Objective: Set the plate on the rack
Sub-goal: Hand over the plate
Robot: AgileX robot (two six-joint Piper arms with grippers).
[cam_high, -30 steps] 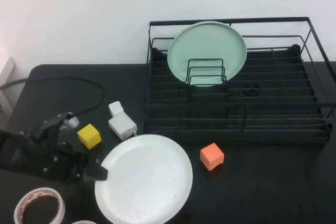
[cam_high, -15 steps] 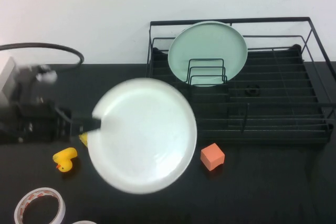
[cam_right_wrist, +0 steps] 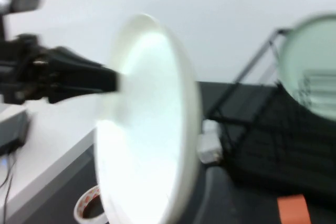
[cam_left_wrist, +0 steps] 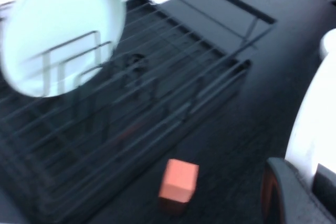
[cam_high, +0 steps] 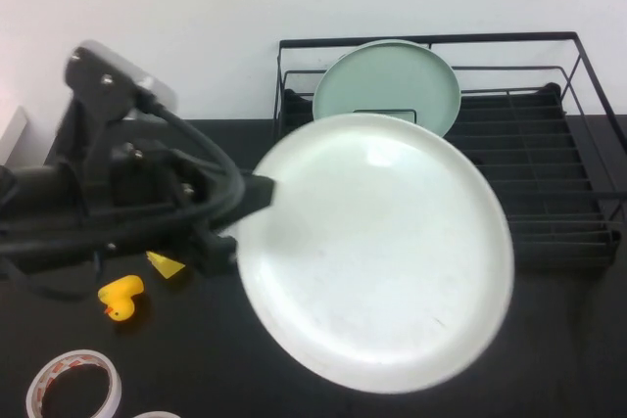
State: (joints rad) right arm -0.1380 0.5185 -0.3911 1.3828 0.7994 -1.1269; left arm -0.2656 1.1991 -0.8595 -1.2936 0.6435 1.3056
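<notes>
My left gripper (cam_high: 247, 214) is shut on the left rim of the large white plate (cam_high: 377, 252) and holds it high above the table, tilted, in front of the rack's left half. The plate covers much of the black wire rack (cam_high: 554, 159). In the left wrist view the plate's edge (cam_left_wrist: 315, 124) sits between the fingers (cam_left_wrist: 286, 192), with the rack (cam_left_wrist: 157, 93) below. The right wrist view shows the plate (cam_right_wrist: 149, 129) almost edge-on, held by the left arm (cam_right_wrist: 63, 77). My right gripper is out of view.
A pale green plate (cam_high: 387, 75) stands upright in the rack's back left dividers. An orange cube (cam_left_wrist: 178, 182) lies in front of the rack. A yellow duck (cam_high: 121, 298), a yellow cube (cam_high: 165, 264) and a tape roll (cam_high: 73, 384) lie at the left. A white adapter (cam_right_wrist: 210, 148) lies by the rack.
The left arm has raised the white plate off the table and carried it up and right toward the rack. It now hides the orange cube in the high view.
</notes>
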